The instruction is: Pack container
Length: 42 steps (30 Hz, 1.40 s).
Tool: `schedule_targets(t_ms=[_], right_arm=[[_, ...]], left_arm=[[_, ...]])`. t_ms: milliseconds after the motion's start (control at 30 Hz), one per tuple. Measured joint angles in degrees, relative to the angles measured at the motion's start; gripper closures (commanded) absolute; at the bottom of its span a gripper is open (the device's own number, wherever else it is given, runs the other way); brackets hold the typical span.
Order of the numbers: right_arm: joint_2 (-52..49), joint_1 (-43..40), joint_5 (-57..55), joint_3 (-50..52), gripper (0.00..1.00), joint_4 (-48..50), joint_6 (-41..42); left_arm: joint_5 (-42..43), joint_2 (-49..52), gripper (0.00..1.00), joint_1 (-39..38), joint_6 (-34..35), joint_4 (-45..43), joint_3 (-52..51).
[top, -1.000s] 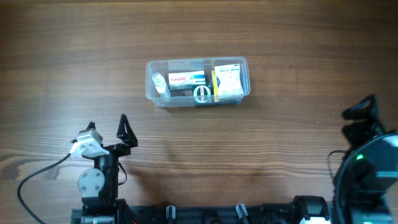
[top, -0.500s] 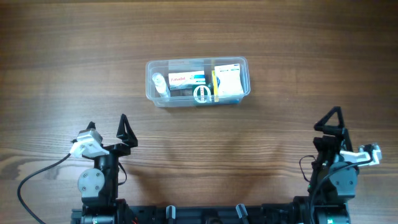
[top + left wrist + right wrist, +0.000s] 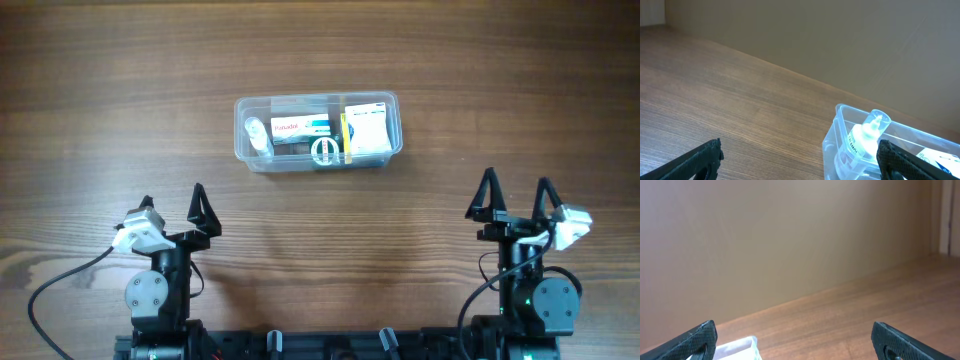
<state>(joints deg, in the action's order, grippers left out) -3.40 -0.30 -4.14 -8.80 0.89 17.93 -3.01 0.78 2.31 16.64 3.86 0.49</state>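
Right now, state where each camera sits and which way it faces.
Overhead: above the table, looking straight down on the clear container, left gripper and right gripper.
Left wrist: low, facing the wall; own fingertips, container's end, dropper bottle.
Right wrist: low, facing the wall; own fingertips, a container corner.
Shared: all three show the container.

Arms folded low; left tool (image 3: 172, 195) spread, empty; right tool (image 3: 516, 180) same.

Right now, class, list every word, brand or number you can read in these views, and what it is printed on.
"Panadol", only just legible: on the white box in the container.
Yellow-edged box: print too small to read.
Dropper bottle: label lettering blurred, unreadable.
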Motion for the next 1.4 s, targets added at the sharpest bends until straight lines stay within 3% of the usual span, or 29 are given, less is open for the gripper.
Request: schedule_targets(t_ms=[433,833,1200,1400], right_arm=[[1.29,0.0,3.08,6.84,0.0,4.39,-1.79],[2.36,0.07,3.02,8.44,0.0,0.04,-2.38],[2.36,0.07,5.7,8.44,0.0,-0.72,-15.52],[2.36,0.07,6.51,8.44,0.0,-0.81,-18.47]], left_arm=[[0.0,0.0,0.0,0.0,0.0,0.0,0.0],[0.0,0.0,0.0,0.0,0.0,0.0,-0.02],[0.0,0.0,0.0,0.0,0.0,0.0,0.0],[0.0,0.02,0.0,0.0,0.0,0.0,0.0]])
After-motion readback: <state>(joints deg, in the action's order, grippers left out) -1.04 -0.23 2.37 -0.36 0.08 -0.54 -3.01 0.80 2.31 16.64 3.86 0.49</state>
